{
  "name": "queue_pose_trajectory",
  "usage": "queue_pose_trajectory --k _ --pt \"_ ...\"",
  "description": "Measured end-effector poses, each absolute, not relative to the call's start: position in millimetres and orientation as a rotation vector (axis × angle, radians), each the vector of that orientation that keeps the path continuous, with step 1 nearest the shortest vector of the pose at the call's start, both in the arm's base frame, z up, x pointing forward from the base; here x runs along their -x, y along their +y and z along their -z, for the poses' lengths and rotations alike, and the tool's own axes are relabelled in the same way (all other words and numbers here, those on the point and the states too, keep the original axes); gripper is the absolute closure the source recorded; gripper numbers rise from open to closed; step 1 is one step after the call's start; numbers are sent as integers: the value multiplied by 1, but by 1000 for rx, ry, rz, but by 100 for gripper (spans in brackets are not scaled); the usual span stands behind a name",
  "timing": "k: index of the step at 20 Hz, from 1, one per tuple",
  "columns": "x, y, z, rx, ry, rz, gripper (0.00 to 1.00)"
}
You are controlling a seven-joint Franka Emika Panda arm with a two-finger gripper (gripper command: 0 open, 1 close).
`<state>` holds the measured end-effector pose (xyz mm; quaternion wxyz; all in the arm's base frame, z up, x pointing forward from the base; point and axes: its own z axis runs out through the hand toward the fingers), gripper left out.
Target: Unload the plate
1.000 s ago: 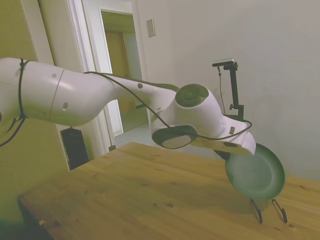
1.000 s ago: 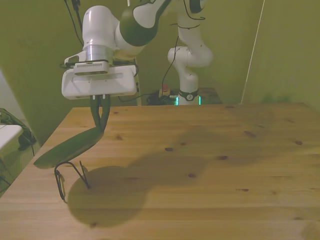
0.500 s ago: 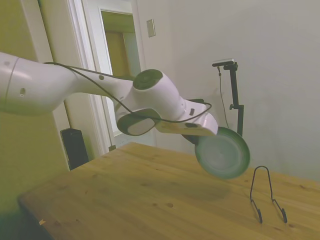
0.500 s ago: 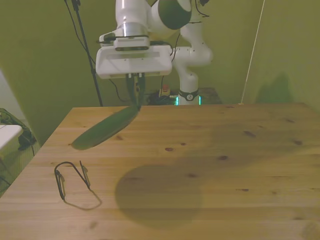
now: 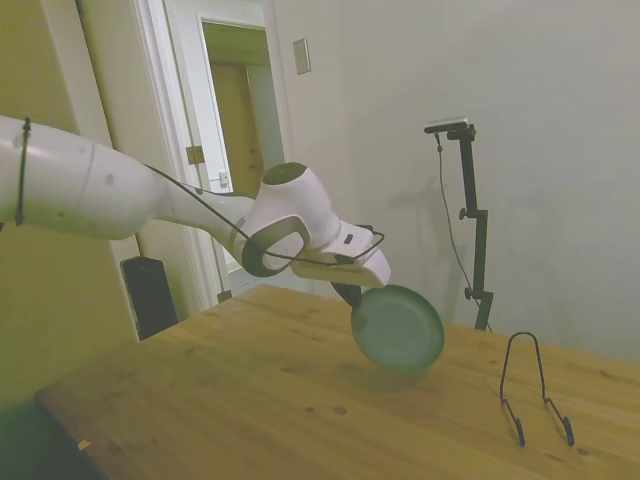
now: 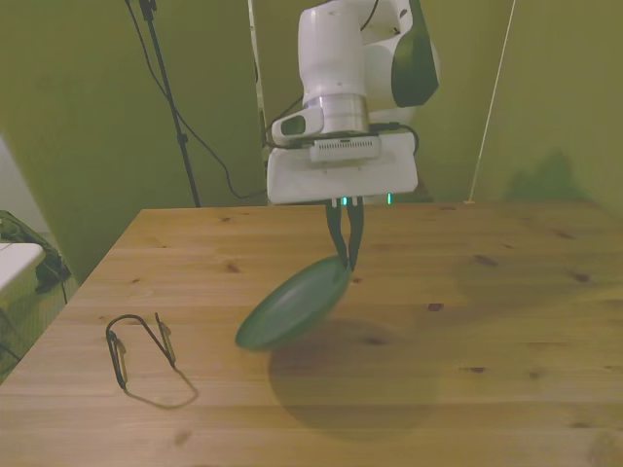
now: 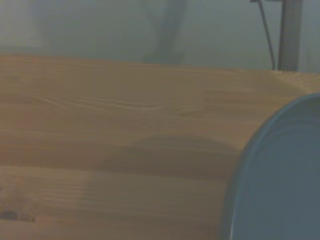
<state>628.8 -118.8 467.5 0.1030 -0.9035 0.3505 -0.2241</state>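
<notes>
The dark green plate (image 6: pixel 292 304) hangs tilted in the air above the middle of the table, its shadow on the wood beneath it. My gripper (image 6: pixel 345 263) is shut on the plate's upper rim. In the side view the plate (image 5: pixel 397 327) faces the camera, just under the gripper (image 5: pixel 352 298), well left of the wire stand. The wrist view shows part of the plate's (image 7: pixel 280 185) rim, blurred, over the wood.
The thin black wire stand (image 6: pixel 136 347) sits empty near the front view's left edge of the table (image 6: pixel 506 331); it is also at the right of the side view, as the stand (image 5: pixel 535 390). A doorway lies behind the arm in the side view.
The arm has carried the plate off the wire stand, toward the middle of the table, to the front view's right. The stand is left empty.
</notes>
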Motion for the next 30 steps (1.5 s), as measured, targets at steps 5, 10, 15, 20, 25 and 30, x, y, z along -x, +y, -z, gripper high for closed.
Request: queue_pose_trajectory --k 5,10,15,20,25,30 --pt "-652 -98 -436 2751 1055 529 100" --pt "-664 -94 -408 2789 1065 463 100" --pt "-667 -90 -396 2813 1060 443 100" --pt "-667 -90 -393 2820 1057 435 0" --pt "-664 -89 -387 2836 1051 424 0" --pt "-663 -90 -385 2838 1053 416 0"
